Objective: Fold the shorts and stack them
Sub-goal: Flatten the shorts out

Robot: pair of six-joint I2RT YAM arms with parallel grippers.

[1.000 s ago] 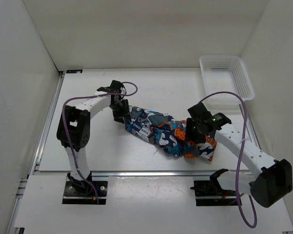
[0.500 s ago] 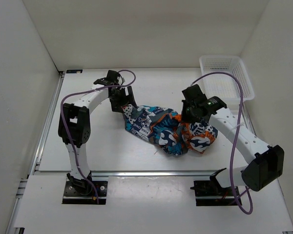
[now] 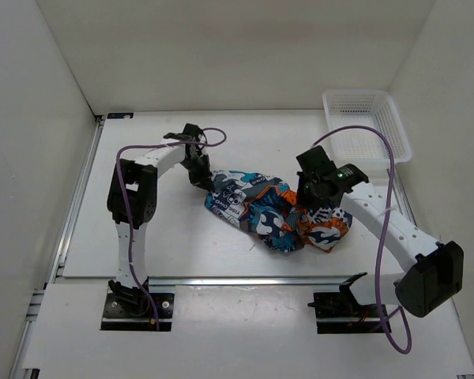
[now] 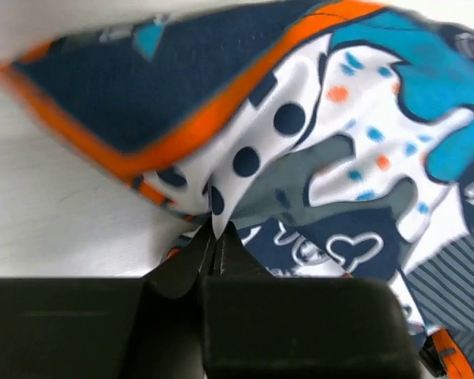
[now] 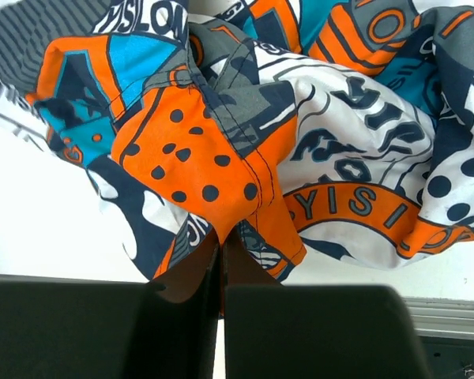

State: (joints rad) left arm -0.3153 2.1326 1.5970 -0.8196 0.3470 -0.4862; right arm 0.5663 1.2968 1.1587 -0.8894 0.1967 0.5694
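Nearest me, the right gripper pinched an orange dotted fold of the crumpled shorts, which lay on the table left of the white basket and nearer than it, the left gripper clamping their farther end.

The bunched shorts fill the middle of the desk, pinched at one end by the left claw and at the other by the right claw. Bare desk lies behind and in front of them. A basket blocks the far right corner, and walls close three sides.
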